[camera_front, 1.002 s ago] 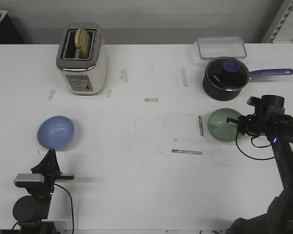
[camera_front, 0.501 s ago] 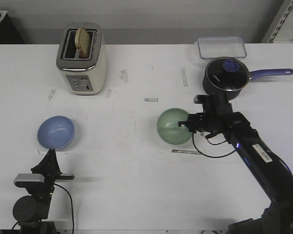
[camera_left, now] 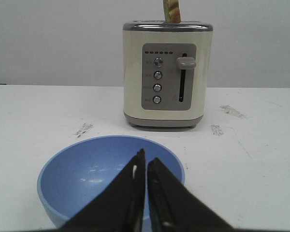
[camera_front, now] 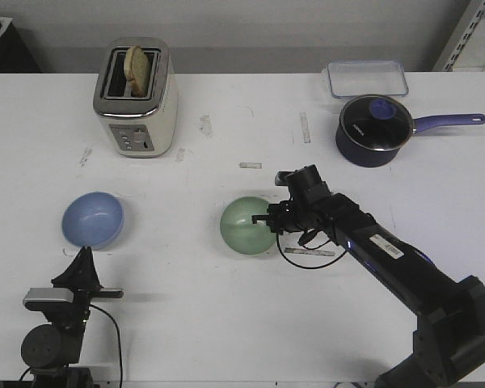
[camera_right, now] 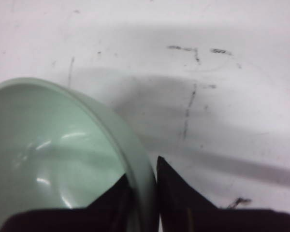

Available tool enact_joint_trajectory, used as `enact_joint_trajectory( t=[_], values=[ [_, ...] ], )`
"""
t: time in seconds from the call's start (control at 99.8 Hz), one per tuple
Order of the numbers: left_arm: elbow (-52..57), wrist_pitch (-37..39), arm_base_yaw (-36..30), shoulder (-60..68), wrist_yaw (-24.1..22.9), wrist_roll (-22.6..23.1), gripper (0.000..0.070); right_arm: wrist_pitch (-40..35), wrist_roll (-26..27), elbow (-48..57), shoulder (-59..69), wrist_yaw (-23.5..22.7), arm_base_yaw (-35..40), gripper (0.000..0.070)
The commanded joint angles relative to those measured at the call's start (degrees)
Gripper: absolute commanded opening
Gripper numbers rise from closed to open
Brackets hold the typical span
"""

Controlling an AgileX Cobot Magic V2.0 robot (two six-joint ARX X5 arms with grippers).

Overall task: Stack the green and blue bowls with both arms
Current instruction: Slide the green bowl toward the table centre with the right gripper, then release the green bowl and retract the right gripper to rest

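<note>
A: Where's the green bowl [camera_front: 246, 227]?
B: Mid-desk [camera_front: 226, 315], its rim pinched in the right hand [camera_front: 268, 220], one finger inside, one outside.
A: And the blue bowl [camera_front: 92, 219]?
B: Near the left edge, bare desk between them. The left hand [camera_left: 146, 166] hangs just beside it, fingers pressed together on nothing.
A: Anything cut off?
B: The left arm's base.

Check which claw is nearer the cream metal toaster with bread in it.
Left. The left claw sits shut in front of the periwinkle blue bowl, facing the toaster; the right claw, gripping the mint green bowl, is farther off.
</note>
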Motion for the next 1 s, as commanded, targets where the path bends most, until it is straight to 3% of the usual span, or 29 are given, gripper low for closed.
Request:
enact_joint_trajectory(
  t=[0.0,0.05,0.15,0.351,0.521,0.711,0.952,0.992],
  values=[
    [-1.22,0.85,0.02,-0.11,-0.04,-0.13,0.0002,0.72,1.09,0.96,1.62,-0.24,0.52,0.0014],
    [-1.22,0.85,0.02,-0.11,-0.04,-0.13,0.0002,0.52,1.18,0.96,2.14,-0.24,0.52,0.0032],
    [-1.22,0.85,0.02,-0.11,-0.02,-0.13,0.0002,0.13,1.18,0.96,2.64,-0.17,0.52,0.0149],
    [-1.22,0.85,0.02,-0.11,-0.02,-0.13,0.0002,1.68,1.18,0.98,2.36,-0.22,0.52,0.0172],
    [-1.22,0.85,0.02,-0.11,-0.04,-0.13,0.0002,1.99,1.09,0.98,-0.66,-0.17,0.20,0.0364],
    [-1.22,0.85,0.02,-0.11,-0.02,-0.11,0.0002,2.03,-1.55,0.96,-5.40,1.33,-1.99,0.0364],
    [-1.22,0.85,0.02,-0.11,-0.02,-0.11,0.0002,5.33,-14.88,-2.40,-11.45,12.33,-3.91,0.0358],
    [-1.22,0.85,0.02,-0.11,-0.04,-0.11,0.0002,6.95,-17.57,-3.63,-12.74,13.79,-4.17,0.0328]
  ],
)
